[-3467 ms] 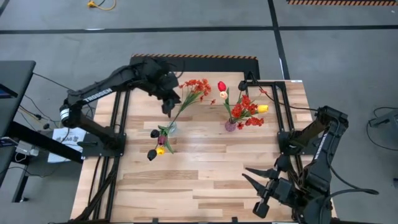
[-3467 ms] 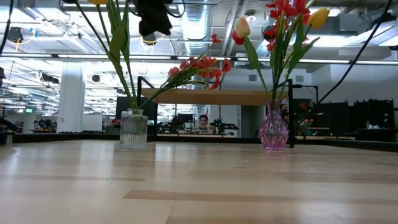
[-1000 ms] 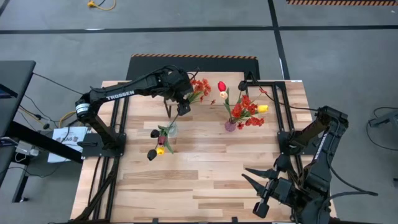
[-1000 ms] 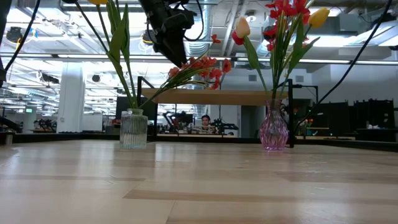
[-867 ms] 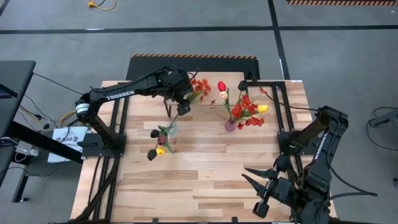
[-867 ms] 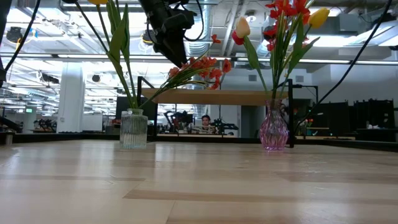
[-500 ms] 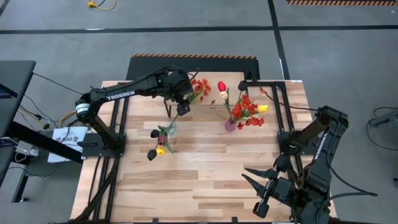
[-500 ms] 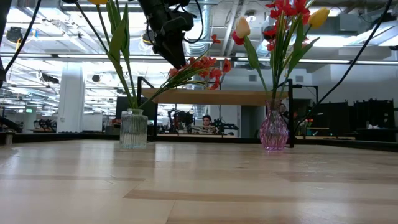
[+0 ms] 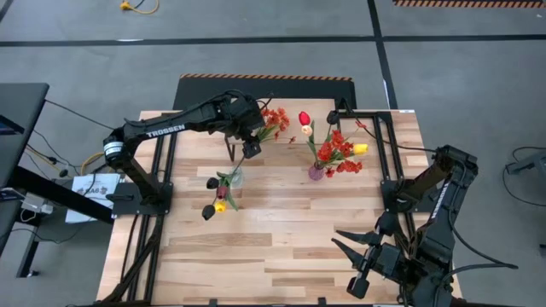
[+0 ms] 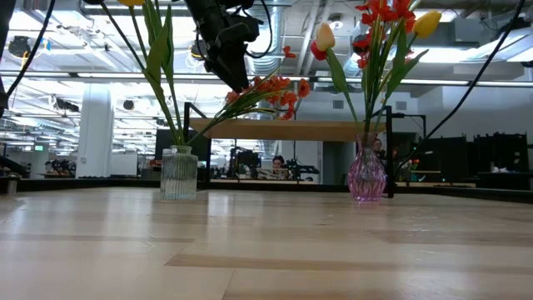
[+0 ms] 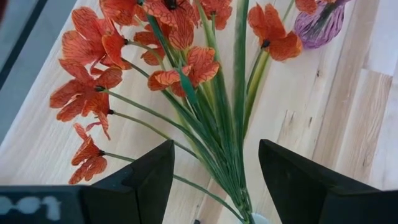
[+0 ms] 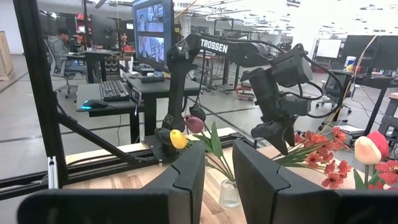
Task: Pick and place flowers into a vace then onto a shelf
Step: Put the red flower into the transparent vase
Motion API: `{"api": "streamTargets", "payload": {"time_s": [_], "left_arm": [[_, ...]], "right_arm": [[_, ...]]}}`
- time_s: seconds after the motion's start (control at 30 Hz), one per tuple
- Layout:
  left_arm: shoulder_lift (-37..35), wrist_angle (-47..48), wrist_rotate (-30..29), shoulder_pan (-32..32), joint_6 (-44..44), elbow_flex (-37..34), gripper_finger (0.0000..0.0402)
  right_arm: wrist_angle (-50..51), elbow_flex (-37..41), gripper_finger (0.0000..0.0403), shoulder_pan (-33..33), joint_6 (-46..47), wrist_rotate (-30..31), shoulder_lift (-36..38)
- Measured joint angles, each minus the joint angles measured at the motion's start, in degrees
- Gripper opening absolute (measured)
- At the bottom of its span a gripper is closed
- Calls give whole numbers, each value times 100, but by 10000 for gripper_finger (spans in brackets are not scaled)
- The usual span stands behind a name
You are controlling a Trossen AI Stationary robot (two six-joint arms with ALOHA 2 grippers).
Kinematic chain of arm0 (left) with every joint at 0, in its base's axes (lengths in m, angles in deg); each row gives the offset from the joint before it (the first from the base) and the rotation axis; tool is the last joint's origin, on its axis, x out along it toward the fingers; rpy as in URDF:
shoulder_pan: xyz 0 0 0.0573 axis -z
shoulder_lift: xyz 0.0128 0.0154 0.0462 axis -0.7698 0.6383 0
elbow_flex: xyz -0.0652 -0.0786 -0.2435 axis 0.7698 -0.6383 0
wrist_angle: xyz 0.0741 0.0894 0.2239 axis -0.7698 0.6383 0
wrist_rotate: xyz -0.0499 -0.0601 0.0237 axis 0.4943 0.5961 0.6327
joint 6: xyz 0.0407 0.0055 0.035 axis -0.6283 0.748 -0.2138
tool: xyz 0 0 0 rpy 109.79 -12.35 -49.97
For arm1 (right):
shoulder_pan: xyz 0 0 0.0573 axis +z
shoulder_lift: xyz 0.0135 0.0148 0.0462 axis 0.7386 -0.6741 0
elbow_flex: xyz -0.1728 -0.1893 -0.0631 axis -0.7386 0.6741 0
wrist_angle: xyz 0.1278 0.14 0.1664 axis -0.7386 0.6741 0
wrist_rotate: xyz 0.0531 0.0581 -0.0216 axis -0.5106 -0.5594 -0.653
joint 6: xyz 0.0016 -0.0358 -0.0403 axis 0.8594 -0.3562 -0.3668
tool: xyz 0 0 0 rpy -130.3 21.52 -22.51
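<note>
Flowers [image 9: 271, 119] unmoved; left end effector [image 9: 248, 148] still open above.

A slatted wooden table [image 9: 281, 230] stands on a grey concrete floor [image 9: 256, 60] crossed by black lines [image 9: 213, 40]. A black-and-orange striped strip [image 9: 264, 78] runs along the table's far edge, and a yellow cable [image 9: 136, 7] lies farther off. A dark desk [image 9: 17, 111] sits to the left, with papers [image 9: 90, 188] on the floor near it. Across the room, a white pillar [image 10: 96, 129] rises under ceiling ducts [image 10: 266, 25], and a person [image 10: 278, 165] sits at a workstation. Elsewhere a monitor [image 12: 151, 30] stands above a keyboard [image 12: 113, 90] and a mouse [image 12: 92, 104], with another person [image 12: 61, 43] seated behind.
</note>
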Motion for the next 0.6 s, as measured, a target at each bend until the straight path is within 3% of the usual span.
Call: {"api": "streamTargets", "payload": {"time_s": [0.6], "left_arm": [[442, 132, -219, -35, -198, 48, 224]], "right_arm": [[77, 2, 77, -7, 93, -4, -4]]}}
